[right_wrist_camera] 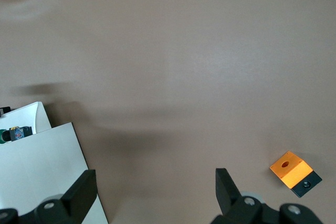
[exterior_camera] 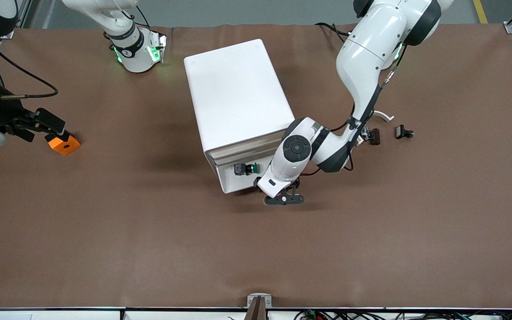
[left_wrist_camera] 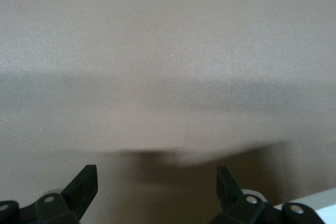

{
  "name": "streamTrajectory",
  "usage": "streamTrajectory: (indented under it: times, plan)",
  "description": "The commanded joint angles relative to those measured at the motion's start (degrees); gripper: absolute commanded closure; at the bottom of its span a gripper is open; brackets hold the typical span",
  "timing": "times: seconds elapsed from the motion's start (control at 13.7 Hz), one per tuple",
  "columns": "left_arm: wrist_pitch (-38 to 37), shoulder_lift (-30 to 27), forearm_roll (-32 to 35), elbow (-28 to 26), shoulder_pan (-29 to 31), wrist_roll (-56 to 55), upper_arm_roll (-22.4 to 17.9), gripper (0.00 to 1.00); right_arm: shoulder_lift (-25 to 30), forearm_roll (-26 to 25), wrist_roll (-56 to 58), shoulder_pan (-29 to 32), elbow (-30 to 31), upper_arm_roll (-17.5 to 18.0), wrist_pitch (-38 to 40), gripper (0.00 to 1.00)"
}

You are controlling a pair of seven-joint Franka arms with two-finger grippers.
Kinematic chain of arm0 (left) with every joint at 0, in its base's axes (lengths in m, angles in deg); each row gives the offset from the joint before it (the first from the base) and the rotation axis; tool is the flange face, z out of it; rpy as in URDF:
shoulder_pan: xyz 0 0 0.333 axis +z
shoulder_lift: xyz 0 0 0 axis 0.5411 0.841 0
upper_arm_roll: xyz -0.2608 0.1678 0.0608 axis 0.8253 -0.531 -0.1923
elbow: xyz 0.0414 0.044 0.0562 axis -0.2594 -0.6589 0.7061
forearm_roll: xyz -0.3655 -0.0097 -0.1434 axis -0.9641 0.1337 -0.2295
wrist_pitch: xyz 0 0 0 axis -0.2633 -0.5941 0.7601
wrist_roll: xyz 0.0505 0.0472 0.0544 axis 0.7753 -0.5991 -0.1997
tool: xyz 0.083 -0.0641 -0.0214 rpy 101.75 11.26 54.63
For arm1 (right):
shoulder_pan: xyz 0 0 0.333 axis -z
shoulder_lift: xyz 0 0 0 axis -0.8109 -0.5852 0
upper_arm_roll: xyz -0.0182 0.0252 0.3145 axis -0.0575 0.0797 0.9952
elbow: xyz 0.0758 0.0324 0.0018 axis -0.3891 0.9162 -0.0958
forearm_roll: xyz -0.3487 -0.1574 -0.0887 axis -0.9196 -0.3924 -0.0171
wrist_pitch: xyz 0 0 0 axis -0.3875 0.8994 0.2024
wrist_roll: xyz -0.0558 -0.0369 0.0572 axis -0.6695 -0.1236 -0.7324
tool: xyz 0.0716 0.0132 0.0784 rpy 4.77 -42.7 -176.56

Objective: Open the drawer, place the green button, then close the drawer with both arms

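In the front view, a white cabinet [exterior_camera: 238, 102] stands mid-bench on the brown bench [exterior_camera: 149, 249]. Its lowest drawer [exterior_camera: 238, 180] is pulled out toward the front camera. The button [exterior_camera: 246, 169], green cap and dark body, lies on its side inside the drawer. The left arm reaches down from the top of the view at the left arm's end, and the left gripper [exterior_camera: 284, 200] hangs low over the bench just beside the drawer's front corner, holding nothing. An orange block [exterior_camera: 63, 144] with a hole sits toward the right arm's end of the bench. Two small black clips [exterior_camera: 404, 132] and a curved white piece [exterior_camera: 384, 116] lie toward the left arm's end, near the left arm's elbow. The right arm's base shows at the top of the view; its gripper can be made out at the left edge.

In the left wrist view, the left gripper [left_wrist_camera: 157, 187] has its jaws spread wide over bare brown bench, with nothing between them. A white corner of the drawer [left_wrist_camera: 315, 198] shows at the frame's edge.

In the right wrist view, the right gripper [right_wrist_camera: 156, 187] is high over the bench, jaws wide and empty, waiting. Below it are the cabinet top [right_wrist_camera: 42, 177], the open drawer [right_wrist_camera: 31, 116] with the button [right_wrist_camera: 16, 133] in it, and the orange block [right_wrist_camera: 290, 170] well apart from the cabinet.
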Motion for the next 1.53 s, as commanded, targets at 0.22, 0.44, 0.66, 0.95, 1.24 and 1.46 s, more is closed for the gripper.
streamTrajectory:
  times: [0.22, 0.44, 0.66, 0.95, 1.24, 1.46]
  plan:
    - [1.0, -0.6, -0.6, -1.1, -0.5, -0.9, 0.8, 0.00, 2.4, -0.6, -0.8, 1.9, -2.6, 0.0, 5.9, 0.00]
    - [1.0, -1.5, -0.9, -1.1, -0.2, -0.9, 0.9, 0.00, 2.4, -0.8, -0.3, 2.0, -5.0, -0.2, 7.0, 0.00]
    - [1.0, -1.4, -1.3, -1.1, -0.1, -0.8, 0.8, 0.00, 2.4, -1.7, -0.1, 2.1, -5.1, -0.4, 6.9, 0.00]
    - [1.0, -1.4, -4.4, -1.2, 1.2, -0.8, 1.8, 0.00, 2.1, -2.4, 0.4, 2.3, -6.5, -0.6, 8.6, 0.00]
    - [-2.9, -1.4, -8.0, -1.4, 1.4, -0.8, 3.4, 0.00, 2.1, -3.7, 0.0, 2.6, -7.2, -0.5, 12.4, 0.00]
    - [-5.9, -1.4, -9.2, -1.4, 1.4, -1.3, 4.8, 0.00, 2.1, -3.7, -0.1, 2.6, -7.6, -0.5, 12.4, 0.00]
